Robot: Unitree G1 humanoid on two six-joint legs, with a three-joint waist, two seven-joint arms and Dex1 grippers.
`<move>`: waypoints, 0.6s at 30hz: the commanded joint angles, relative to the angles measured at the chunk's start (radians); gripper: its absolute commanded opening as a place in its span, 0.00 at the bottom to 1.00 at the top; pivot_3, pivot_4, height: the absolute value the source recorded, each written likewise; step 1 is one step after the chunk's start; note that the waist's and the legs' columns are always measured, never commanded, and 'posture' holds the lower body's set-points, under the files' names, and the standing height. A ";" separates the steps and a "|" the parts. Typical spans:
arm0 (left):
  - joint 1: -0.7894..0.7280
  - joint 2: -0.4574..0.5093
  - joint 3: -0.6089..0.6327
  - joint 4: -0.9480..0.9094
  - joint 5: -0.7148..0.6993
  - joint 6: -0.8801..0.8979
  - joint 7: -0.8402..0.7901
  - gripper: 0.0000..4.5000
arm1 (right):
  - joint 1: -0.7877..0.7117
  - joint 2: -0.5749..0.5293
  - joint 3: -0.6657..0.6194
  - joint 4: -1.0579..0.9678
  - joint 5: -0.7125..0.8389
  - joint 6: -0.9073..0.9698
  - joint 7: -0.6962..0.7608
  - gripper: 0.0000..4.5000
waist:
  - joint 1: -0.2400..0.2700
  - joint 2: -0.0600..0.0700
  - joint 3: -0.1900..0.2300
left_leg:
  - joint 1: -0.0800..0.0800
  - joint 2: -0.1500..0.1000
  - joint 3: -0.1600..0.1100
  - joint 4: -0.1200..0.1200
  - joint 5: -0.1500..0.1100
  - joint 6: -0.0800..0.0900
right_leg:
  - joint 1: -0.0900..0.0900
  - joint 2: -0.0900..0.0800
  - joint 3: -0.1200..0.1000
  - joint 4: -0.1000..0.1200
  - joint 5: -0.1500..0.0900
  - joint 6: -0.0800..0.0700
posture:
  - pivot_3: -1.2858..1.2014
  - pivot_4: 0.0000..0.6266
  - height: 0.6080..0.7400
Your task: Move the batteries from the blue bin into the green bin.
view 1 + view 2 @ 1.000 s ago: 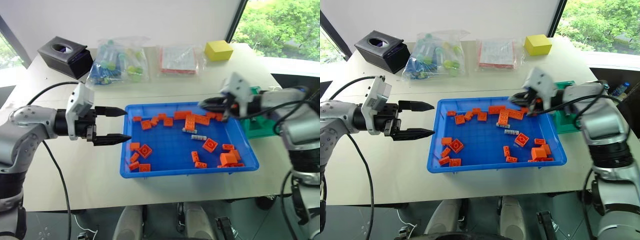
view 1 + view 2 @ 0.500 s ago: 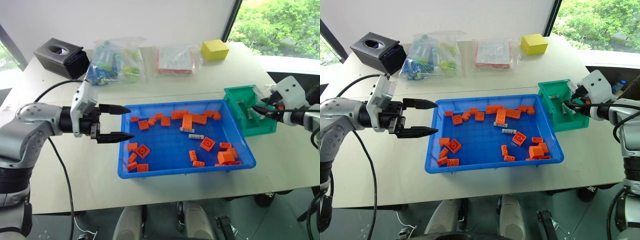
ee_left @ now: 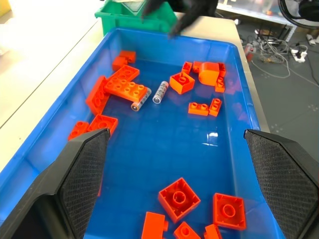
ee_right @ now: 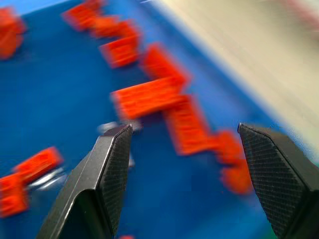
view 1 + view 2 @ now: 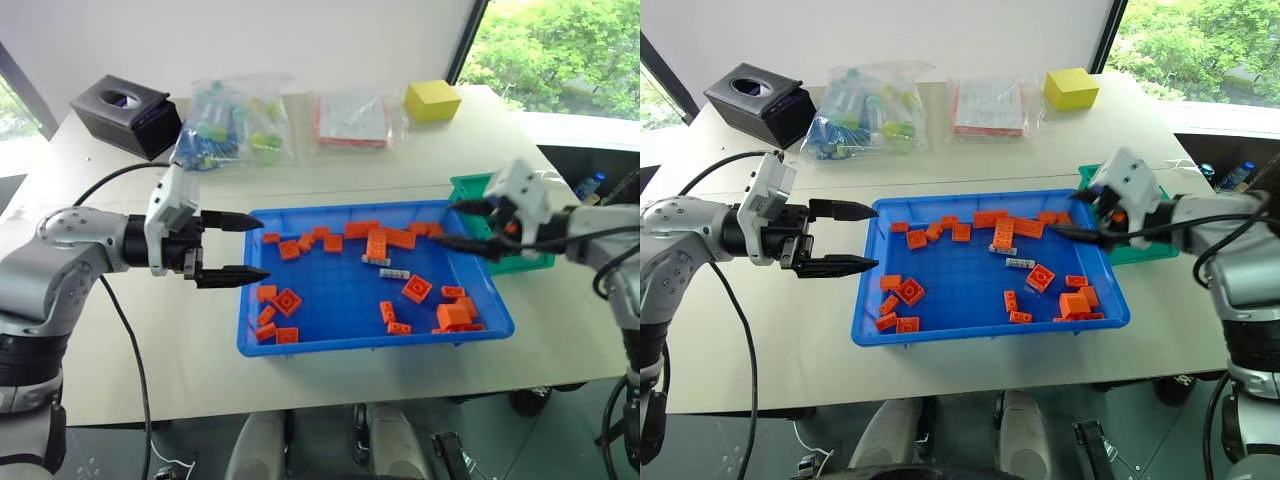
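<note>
Reaching over the blue bin (image 5: 330, 345), the right hand (image 5: 462, 224) spreads wide and empty toward two batteries (image 3: 150, 94); the left hand (image 5: 243, 248) waits wide open.

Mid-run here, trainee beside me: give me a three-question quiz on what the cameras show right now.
1. True or false: the right gripper is shut on a battery.
2. How many batteries lie in the blue bin?
3. The left gripper is: A) over the green bin, B) open at the blue bin's left rim, C) holding a brick.

Key: 1 false, it is open and empty; 2 two, beside the orange bricks; 3 B.
</note>
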 commanded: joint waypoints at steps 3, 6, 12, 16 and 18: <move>-0.003 0.008 0.035 -0.029 -0.014 -0.005 0.007 1.00 | -0.040 0.034 0.113 0.009 -0.036 0.020 0.007 0.77 | 0.001 0.000 0.000 | 0.000 0.000 0.000 0.000 0.000 0.000 | 0.000 0.000 0.000 0.000 0.000 -0.001 | 0.52 0.24 0.64; 0.004 0.011 0.044 -0.032 -0.016 -0.005 0.011 1.00 | -0.053 0.070 0.172 0.041 -0.062 0.024 -0.003 0.77 | 0.000 0.000 0.000 | 0.000 -0.001 0.000 0.000 0.000 0.000 | 0.000 0.000 0.000 0.000 0.000 0.000 | 0.52 0.24 0.64; 0.019 0.010 0.054 -0.043 -0.018 -0.005 0.020 1.00 | -0.072 0.120 0.227 0.086 -0.108 0.025 -0.026 0.77 | 0.000 0.000 0.000 | 0.000 -0.001 0.000 0.000 0.000 0.000 | 0.000 0.000 0.000 0.000 0.000 0.000 | 0.52 0.24 0.64; 0.019 0.006 0.055 -0.045 -0.019 -0.007 0.026 1.00 | -0.065 0.138 0.252 0.093 -0.143 0.012 -0.038 0.60 | 0.001 0.000 0.000 | 0.000 -0.001 0.000 0.000 0.000 0.000 | 0.000 0.000 0.000 0.000 0.000 0.000 | 0.52 0.24 0.64; 0.020 0.006 0.057 -0.044 -0.019 -0.008 0.026 1.00 | -0.062 0.140 0.251 0.083 -0.145 0.012 -0.037 0.39 | 0.000 0.000 0.000 | 0.000 -0.001 0.000 0.000 0.000 0.000 | 0.000 0.000 0.000 0.000 0.000 0.000 | 0.52 0.24 0.64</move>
